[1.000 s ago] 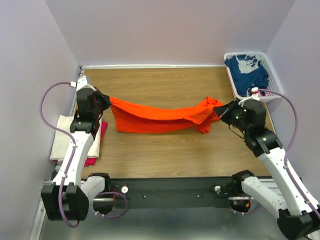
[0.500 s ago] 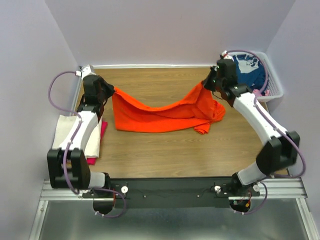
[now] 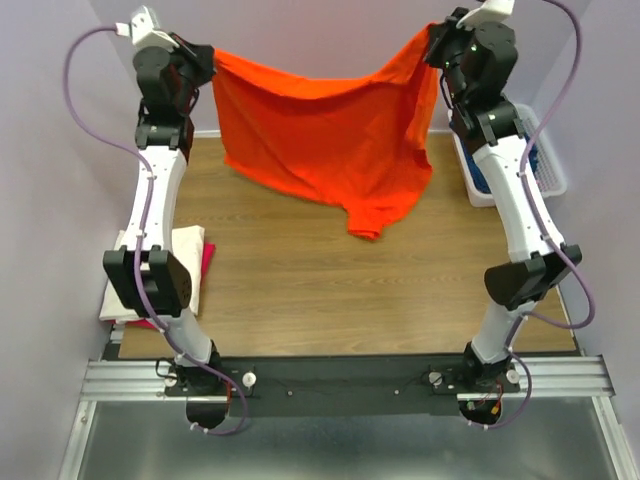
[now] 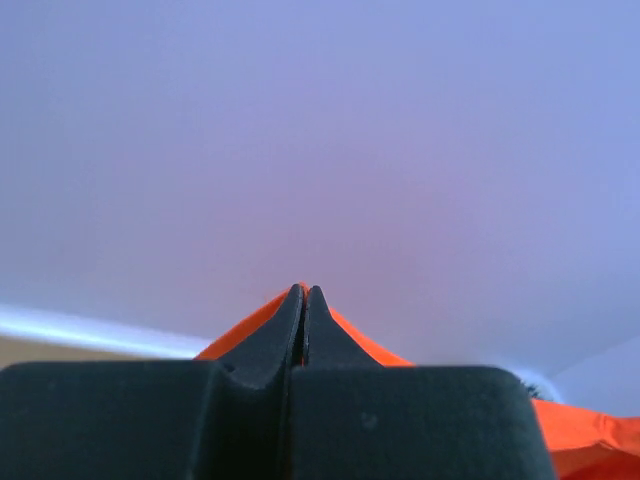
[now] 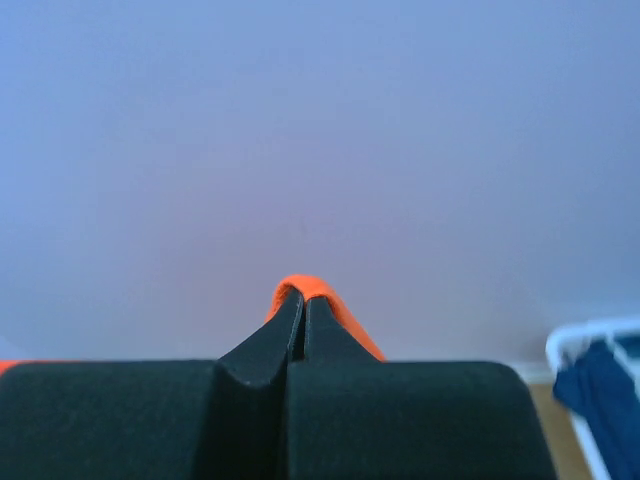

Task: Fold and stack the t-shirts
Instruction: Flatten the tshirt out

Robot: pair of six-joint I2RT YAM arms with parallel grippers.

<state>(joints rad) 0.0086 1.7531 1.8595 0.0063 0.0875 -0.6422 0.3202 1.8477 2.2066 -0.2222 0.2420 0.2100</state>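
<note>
The orange t-shirt (image 3: 325,135) hangs spread in the air between my two raised arms, its lower tip just above the table. My left gripper (image 3: 208,58) is shut on its upper left corner; orange cloth (image 4: 355,340) shows round the pinched tips (image 4: 304,292). My right gripper (image 3: 434,40) is shut on the upper right corner, with an orange fold (image 5: 310,288) over the tips (image 5: 303,300). A cream-white shirt (image 3: 175,262) lies folded on a magenta-pink one (image 3: 207,258) at the table's left edge. The navy shirt (image 3: 482,175) lies in the basket, also seen in the right wrist view (image 5: 605,385).
The white slotted basket (image 3: 552,172) stands at the back right, partly behind my right arm. The wooden table (image 3: 340,290) is walled by lilac panels on three sides. A metal rail (image 3: 330,375) runs along the near edge.
Both arms have lifted from lower down to high up, raising the orange shirt off the table and stretching it out so that it hangs open.
</note>
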